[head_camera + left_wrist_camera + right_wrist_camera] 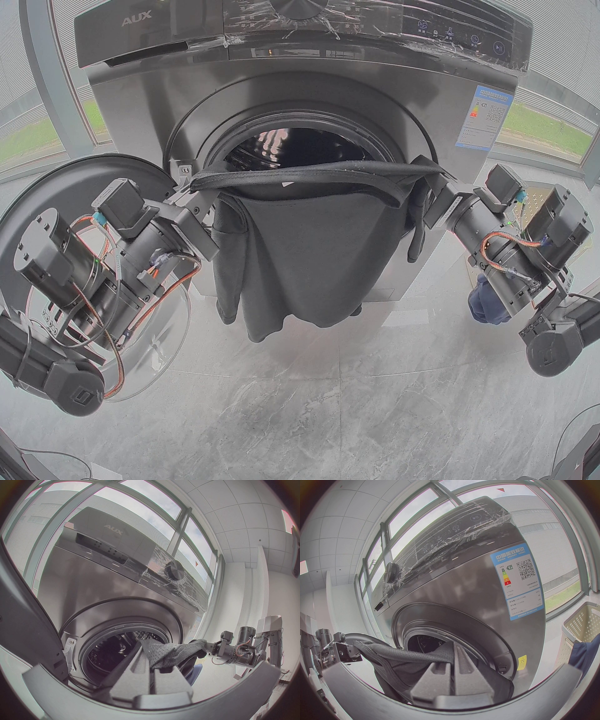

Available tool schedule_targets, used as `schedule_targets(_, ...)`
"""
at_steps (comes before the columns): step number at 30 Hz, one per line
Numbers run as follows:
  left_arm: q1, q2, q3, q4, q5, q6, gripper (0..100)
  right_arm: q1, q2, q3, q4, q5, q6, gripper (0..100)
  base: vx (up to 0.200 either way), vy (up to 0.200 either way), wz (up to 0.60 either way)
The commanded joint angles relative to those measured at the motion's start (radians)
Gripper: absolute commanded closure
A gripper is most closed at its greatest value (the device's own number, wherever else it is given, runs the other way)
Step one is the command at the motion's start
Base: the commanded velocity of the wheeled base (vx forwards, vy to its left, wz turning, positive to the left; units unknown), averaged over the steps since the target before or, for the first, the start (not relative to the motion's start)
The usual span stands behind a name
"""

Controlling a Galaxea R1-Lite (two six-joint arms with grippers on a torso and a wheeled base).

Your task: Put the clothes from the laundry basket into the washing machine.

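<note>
Grey marbled floor tiles [375, 400]; tall windows [140, 511] behind; white panelled ceiling [250, 520]; lawn [550, 131] outside.

Bright, even daylight enters through windows [147, 508] behind the washing machine [300, 94]. Glare streaks its wrapped panel [375, 25]. Wrist views bend at edges.

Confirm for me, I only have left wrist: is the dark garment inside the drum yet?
Observer: No. Head view: the dark garment hangs outside, across the opening, stretched between left gripper and right gripper.
Operator: How low does it hang?
Observer: Its hem drops below the opening and looks clear of the floor.
Operator: More clothes to load?
Observer: Right wrist view: a blue cloth at the laundry basket.
</note>
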Motion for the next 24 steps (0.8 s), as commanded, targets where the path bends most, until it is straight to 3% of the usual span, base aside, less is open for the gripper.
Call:
schedule_targets(1,-0.001,0.001,-0.001,-0.001,0.0,-0.001,100,0.0,-0.008,0.0,0.0,-0.001,-0.001,100,0.0,0.0,0.0)
schedule_targets(24,-0.061,0.034,0.003,-0.001,0.003,-0.003,100,0.011,0.011,0.029,0.0,-0.004,0.001,100,0.0,0.0,0.0)
